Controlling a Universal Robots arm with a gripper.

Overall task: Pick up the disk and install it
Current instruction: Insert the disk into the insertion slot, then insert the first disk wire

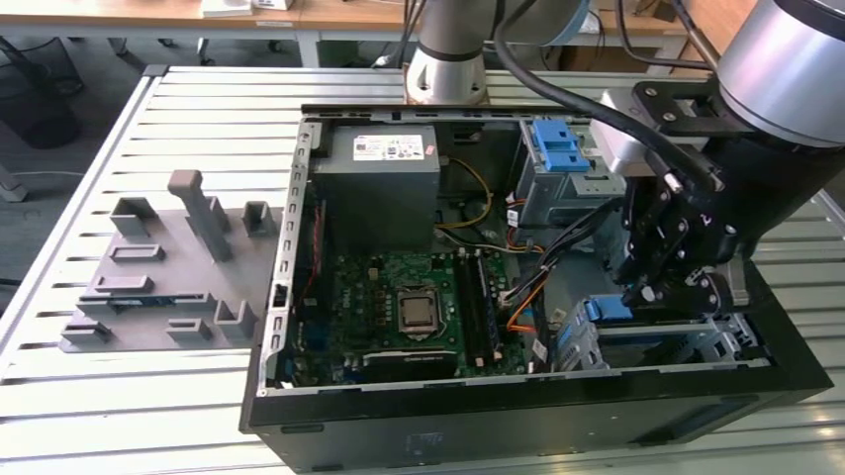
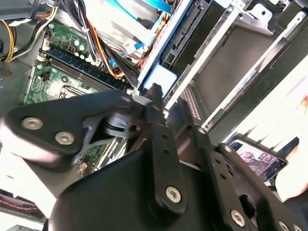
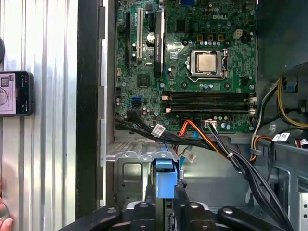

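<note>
The disk stands on edge in the metal drive cage (image 1: pixel 719 332) at the case's corner on the exterior view's right; its blue carrier bracket (image 1: pixel 618 309) sticks up out of the cage. In both wrist views the bracket's blue tab (image 3: pixel 165 182) (image 2: pixel 161 77) sits between my black fingers. My gripper (image 1: pixel 667 297) (image 3: pixel 165 195) (image 2: pixel 166 103) hangs straight over the cage, its fingers (image 3: pixel 150 192) still part open at the tab's two sides. The disk's silver body and label are hidden inside the cage.
The open computer case (image 1: pixel 284 297) lies on a slatted metal table (image 1: pixel 198 109). Inside are a green motherboard (image 1: pixel 410 307), a grey power supply (image 1: pixel 383 188), a second cage with a blue latch (image 1: pixel 561 148) and cable bundles (image 3: pixel 231 154). A grey fixture (image 1: pixel 172 267) lies at the exterior view's left. A hand holds a phone (image 3: pixel 17 93) beside the case.
</note>
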